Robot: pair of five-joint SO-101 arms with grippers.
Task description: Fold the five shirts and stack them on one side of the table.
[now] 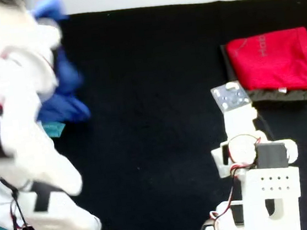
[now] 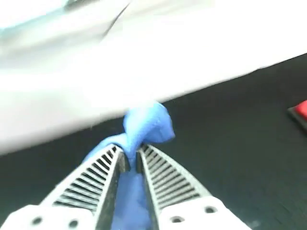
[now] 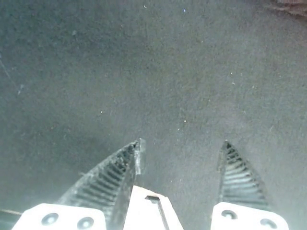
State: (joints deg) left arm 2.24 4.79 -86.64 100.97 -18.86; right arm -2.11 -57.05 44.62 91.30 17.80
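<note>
High view: a red shirt (image 1: 273, 59) lies folded atop a dark shirt (image 1: 281, 96) at the right of the surface (image 1: 151, 93). The blue shirt (image 1: 64, 89) hangs at left, lifted by the left arm (image 1: 30, 157).

Left wrist view: we find the left jaws clamped tight on a fold of the blue shirt (image 2: 146, 125).

Right wrist view: the right jaws gape, empty, above bare surface (image 3: 144, 72).

We judge a third shirt is being fetched; next it needs spreading flat.

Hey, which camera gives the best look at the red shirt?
The high view: the red shirt lies whole, folded on a dark shirt. The left wrist view catches just a red corner; the right wrist view faces the black table.
</note>
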